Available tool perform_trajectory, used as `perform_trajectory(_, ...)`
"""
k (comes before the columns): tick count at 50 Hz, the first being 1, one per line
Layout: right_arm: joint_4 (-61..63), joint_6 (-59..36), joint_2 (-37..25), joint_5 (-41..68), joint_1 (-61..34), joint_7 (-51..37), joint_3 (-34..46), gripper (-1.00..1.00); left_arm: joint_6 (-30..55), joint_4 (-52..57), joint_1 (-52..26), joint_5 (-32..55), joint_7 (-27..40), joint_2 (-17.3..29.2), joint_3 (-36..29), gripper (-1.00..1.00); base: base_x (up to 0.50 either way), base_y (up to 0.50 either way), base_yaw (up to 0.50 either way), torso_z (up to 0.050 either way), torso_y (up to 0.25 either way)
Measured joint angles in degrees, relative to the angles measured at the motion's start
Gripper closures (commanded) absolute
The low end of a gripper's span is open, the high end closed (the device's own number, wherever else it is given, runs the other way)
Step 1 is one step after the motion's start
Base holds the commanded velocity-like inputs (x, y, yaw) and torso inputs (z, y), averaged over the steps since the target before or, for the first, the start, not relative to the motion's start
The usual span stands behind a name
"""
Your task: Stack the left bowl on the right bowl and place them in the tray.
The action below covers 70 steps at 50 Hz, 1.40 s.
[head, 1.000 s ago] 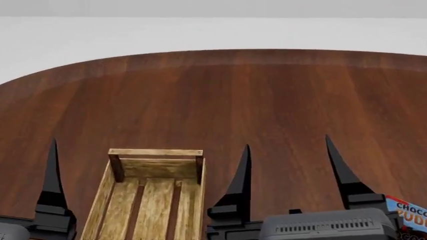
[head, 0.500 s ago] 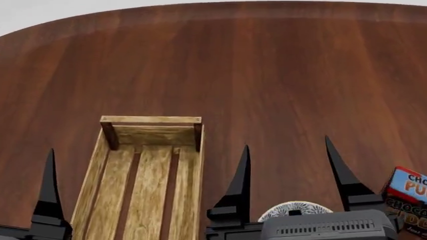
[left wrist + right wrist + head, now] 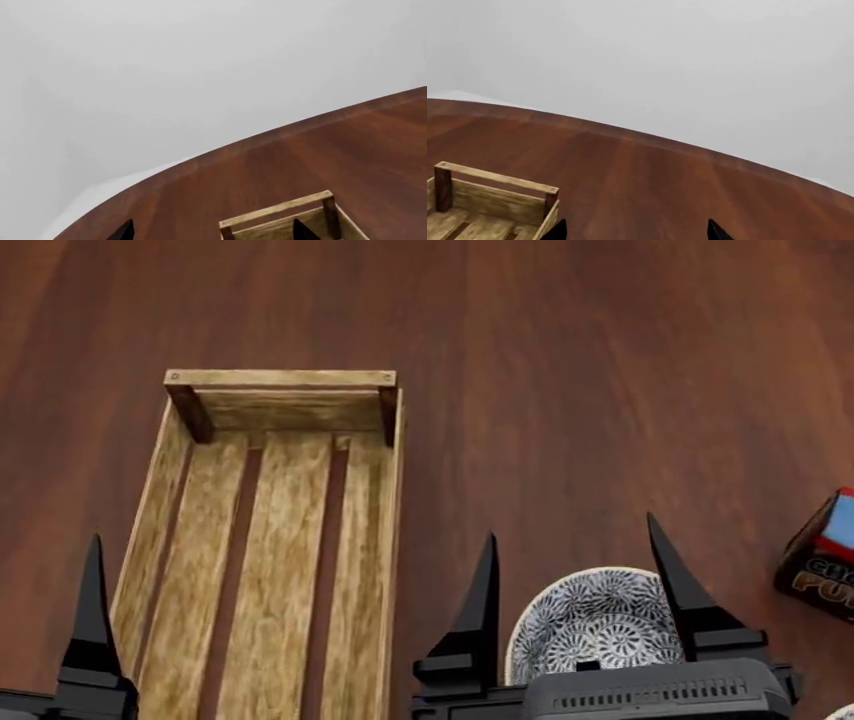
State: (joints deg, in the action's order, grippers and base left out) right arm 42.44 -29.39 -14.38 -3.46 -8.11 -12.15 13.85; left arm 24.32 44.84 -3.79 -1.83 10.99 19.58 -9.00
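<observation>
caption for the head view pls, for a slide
Open right gripper poised above a patterned bowl, empty wooden tray alongside on the table.

A: How many bowls are in sight?
B: One patterned bowl (image 3: 594, 625) for sure, at five o'clock in the head view. A white sliver at the bottom right corner is too small to tell.
A: Crates?
B: One wooden tray (image 3: 267, 540).
A: Boxes?
B: One pudding box (image 3: 821, 558), at four o'clock.
A: Grippers?
B: Two.
</observation>
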Motion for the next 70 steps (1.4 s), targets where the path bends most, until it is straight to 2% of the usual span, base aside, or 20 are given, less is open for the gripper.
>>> perform_trajectory(9,0.0,-0.4,0.0,0.7,-0.2,0.1,0.1,-1.00,0.2,0.1,-0.2,-1.0,0.5,0.3,-0.6,-1.00,0.00,0.00,0.00,0.000,-0.135)
perform_trajectory(17,1.1,-5.2,0.0,1.5,-1.7,1.2,1.1,-1.00,1.4,1.1,-0.8,-2.3,1.1,0.5,-1.1,-1.00,0.00,0.00,0.00,0.000,0.000)
perform_trajectory(33,7.1,-29.9,0.9,4.1,-11.3,5.6,3.4,-1.00,3.4,2.9,-1.4,-3.6,2.8,0.3,0.1,-1.00,0.00,0.00,0.00,0.000,0.000)
perform_trajectory(41,6.1,-40.2,2.1,6.2,-15.5,8.3,2.2,-1.00,4.5,3.6,-1.5,-3.6,2.9,0.3,0.5,-1.00,0.00,0.00,0.00,0.000,0.000)
perform_trajectory(70,-9.9,-44.3,4.5,8.0,-17.8,9.5,-1.3,-1.00,5.7,4.1,-1.7,-5.2,3.4,1.2,-1.3,-1.00,0.00,0.00,0.00,0.000,0.000)
